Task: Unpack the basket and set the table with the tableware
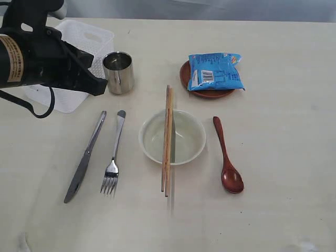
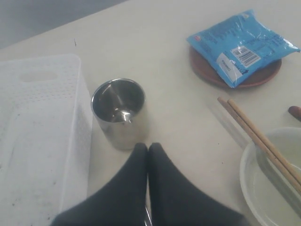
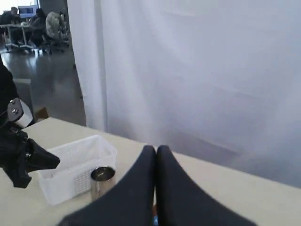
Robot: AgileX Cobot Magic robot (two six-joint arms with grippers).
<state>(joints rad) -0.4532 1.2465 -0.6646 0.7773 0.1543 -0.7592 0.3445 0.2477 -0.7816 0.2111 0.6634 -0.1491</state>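
- Since every piece looks laid out, the step in hand is, by my read, getting the arms clear; the basket (image 1: 86, 26) sits at the far left of the tabletop (image 1: 283, 157) and looks empty in the left wrist view.
- Left tool (image 2: 148, 147): pressed together, pinching nothing, tip just beside the cup (image 1: 118, 72) but apart from it.
- Right tool (image 3: 155, 149): pressed together, empty, raised high, not in the exterior view.
- Layout: bowl (image 1: 172, 137) in the centre, chopsticks (image 1: 167, 157) lying across its rim; knife (image 1: 84, 157) and fork (image 1: 113, 157) side by side to its left; spoon (image 1: 226, 157) to its right; saucer (image 1: 207, 93) behind, with a blue packet (image 1: 215, 71) on it.
- Do it well: lift the left tool straight up before any swing; the cup stands upright and a side nudge could tip it.
- Keep the arm off the basket wall; light plastic would likely slide.
- Don't pass low over the chopsticks; resting on the rim, they could roll off.
- The packet isn't tableware; leave the saucer alone.
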